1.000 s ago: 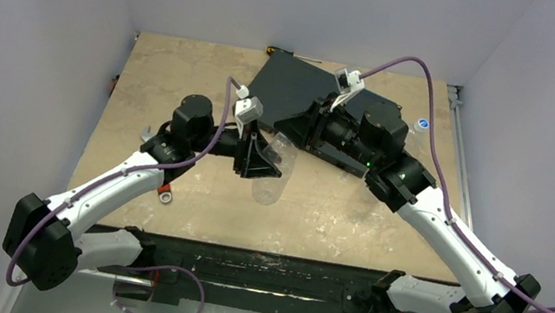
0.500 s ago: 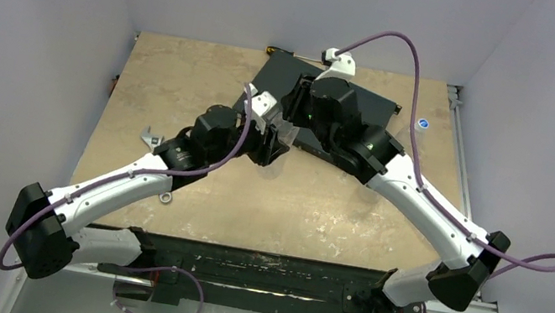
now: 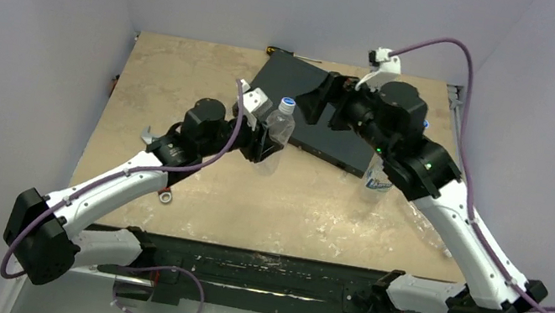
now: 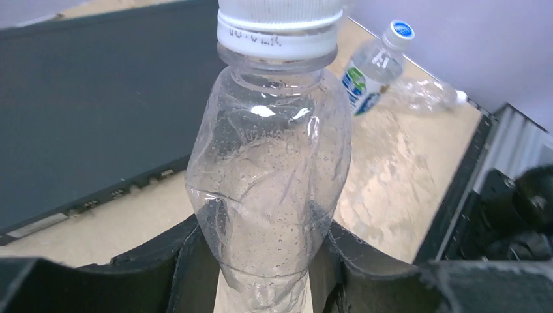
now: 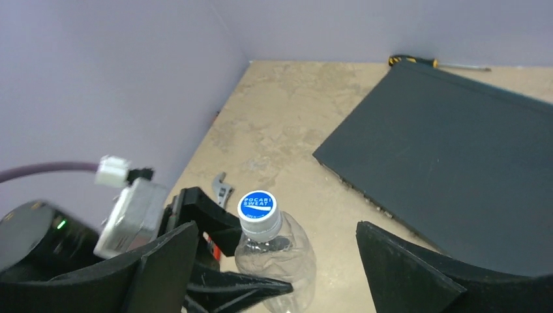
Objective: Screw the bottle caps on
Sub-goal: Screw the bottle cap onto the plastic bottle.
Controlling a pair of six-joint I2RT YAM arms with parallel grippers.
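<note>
My left gripper (image 3: 268, 141) (image 4: 261, 264) is shut on the lower body of a clear bottle (image 3: 279, 129) (image 4: 270, 176), which it holds upright. A blue and white bottle cap (image 3: 286, 107) (image 5: 257, 205) sits on its neck. My right gripper (image 3: 324, 103) (image 5: 277, 238) hangs open a little to the right of that cap, touching nothing. A second bottle (image 3: 377, 178) (image 4: 368, 75) with a blue-white label and its own cap (image 4: 399, 30) stands to the right. A third clear bottle (image 4: 427, 93) lies on the table beyond it.
The flat black box (image 3: 301, 97) (image 5: 456, 156) lies at the back middle, with a screwdriver (image 3: 283, 53) (image 5: 414, 62) behind it. A wrench (image 3: 150, 135) (image 5: 224, 189) lies under the left arm. Walls close in the left, back and right sides.
My right gripper has opened off the cap and drawn back to the right. The left gripper's bottle now stands upright with the cap on it. The labelled bottle has come into view.
</note>
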